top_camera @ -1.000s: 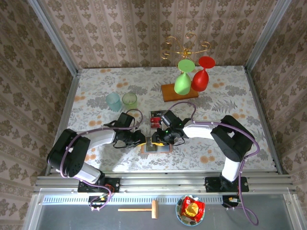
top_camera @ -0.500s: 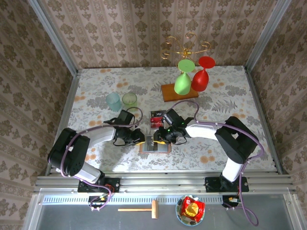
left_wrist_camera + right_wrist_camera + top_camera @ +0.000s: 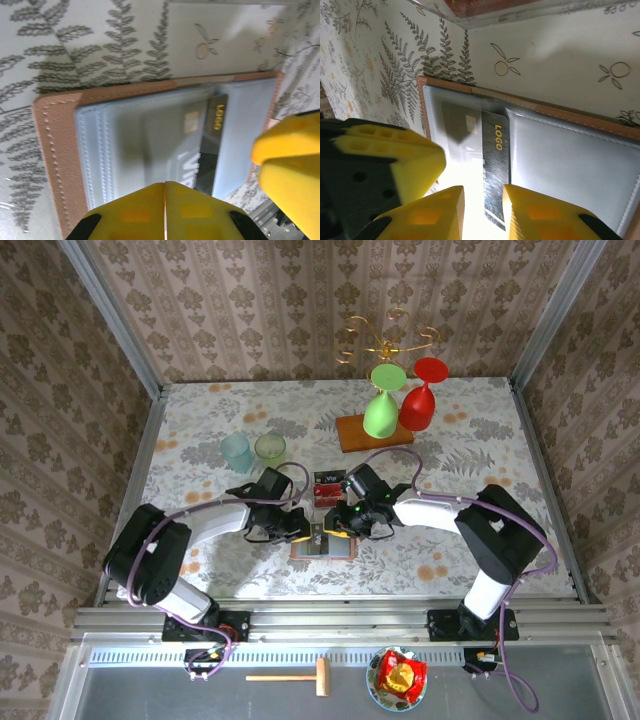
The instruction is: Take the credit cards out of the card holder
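Observation:
The brown card holder (image 3: 346, 550) lies open near the table's front, blue-grey lining (image 3: 125, 145) up. A dark credit card (image 3: 496, 160) with a gold logo pokes halfway out of its left pocket (image 3: 214, 150). My right gripper (image 3: 483, 194) is open a little, one fingertip on each side of the card's bare strip. My left gripper (image 3: 165, 186) is shut and empty, its tip on the holder's left half (image 3: 570, 160). From above, the left gripper (image 3: 303, 531) and right gripper (image 3: 337, 529) meet over the holder. Red credit cards (image 3: 326, 487) lie on the table just behind it.
Behind stand an orange-brown board (image 3: 352, 436) with a green goblet (image 3: 381, 412) and a red goblet (image 3: 418, 405), plus a blue cup (image 3: 237, 451) and a green cup (image 3: 270, 448). Below the table edge lie a small mallet (image 3: 295, 676) and a snack bowl (image 3: 397, 678).
My left gripper has slid right onto the holder and closed. The right gripper has shifted slightly right and back and narrowed a little.

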### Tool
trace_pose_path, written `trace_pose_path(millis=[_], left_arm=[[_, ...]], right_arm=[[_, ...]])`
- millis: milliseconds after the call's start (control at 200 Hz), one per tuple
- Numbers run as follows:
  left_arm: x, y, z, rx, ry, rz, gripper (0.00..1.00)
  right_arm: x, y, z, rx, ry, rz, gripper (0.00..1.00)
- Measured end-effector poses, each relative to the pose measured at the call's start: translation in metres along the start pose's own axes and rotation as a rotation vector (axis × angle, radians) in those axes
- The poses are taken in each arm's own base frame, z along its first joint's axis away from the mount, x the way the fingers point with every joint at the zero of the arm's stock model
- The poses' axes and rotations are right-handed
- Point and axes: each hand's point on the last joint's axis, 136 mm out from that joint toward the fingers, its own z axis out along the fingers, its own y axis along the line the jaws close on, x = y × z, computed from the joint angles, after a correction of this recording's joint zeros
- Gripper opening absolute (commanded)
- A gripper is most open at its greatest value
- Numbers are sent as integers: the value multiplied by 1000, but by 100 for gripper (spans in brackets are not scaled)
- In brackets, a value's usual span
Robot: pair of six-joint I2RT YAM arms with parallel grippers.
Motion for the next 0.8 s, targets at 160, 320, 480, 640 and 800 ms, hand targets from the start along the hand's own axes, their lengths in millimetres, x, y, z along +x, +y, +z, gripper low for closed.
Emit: trace_pose_path(millis=[160, 320, 480, 640, 800], left_arm=[[1, 5, 3, -16, 11, -11, 7], [0, 6, 3, -21, 7, -11, 7], [1, 6, 3, -22, 7, -11, 7], [1, 8, 2, -30, 9, -14, 8], [0, 10, 1, -33, 8, -22, 7]], right_arm=[[1, -2, 6, -8, 19, 3, 27], [2, -5, 12, -6, 30, 7, 27], [4, -13, 18, 12, 45, 7, 27], [5, -13, 20, 8, 52, 2, 26], [5, -12, 21, -3, 59, -1, 23]])
